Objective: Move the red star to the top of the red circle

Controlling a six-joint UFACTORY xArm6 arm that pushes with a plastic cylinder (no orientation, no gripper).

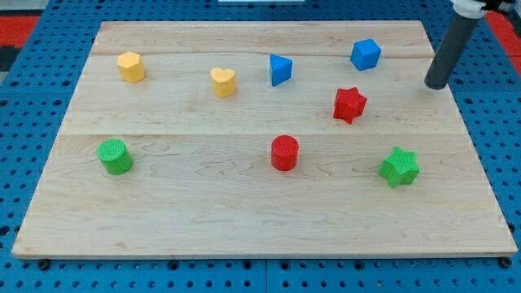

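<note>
Eight coloured blocks sit scattered on a pale wooden board point(244, 203) as my tip point(436, 84) rests near the board's edge at the view's right, touching none of them. With no jaws to open or close, the rod holds nothing and simply stands clear.

Down and to the view's left of my tip lies the red star point(350, 104), near but apart. Farther the same way, lower still, stands the red circle point(285, 152), well apart from the star. A blue cube point(365, 54) sits up and to the left of my tip, close above the star, and a blue triangle point(280, 69) lies farther left. Beyond those are a yellow heart point(223, 81) and a yellow block point(130, 66), possibly a hexagon, though its outline is hard to read. A green star point(399, 166) lies below my tip, and a green cylinder point(115, 155) is at the far left.

The star needs to travel left to a spot just above the circle. The risk is an off-centre push: the star's points could make it spin and slip off my tip. A push aimed too low would drive it into the circle and shift the target; one angled too high could send it toward the blue triangle.
</note>
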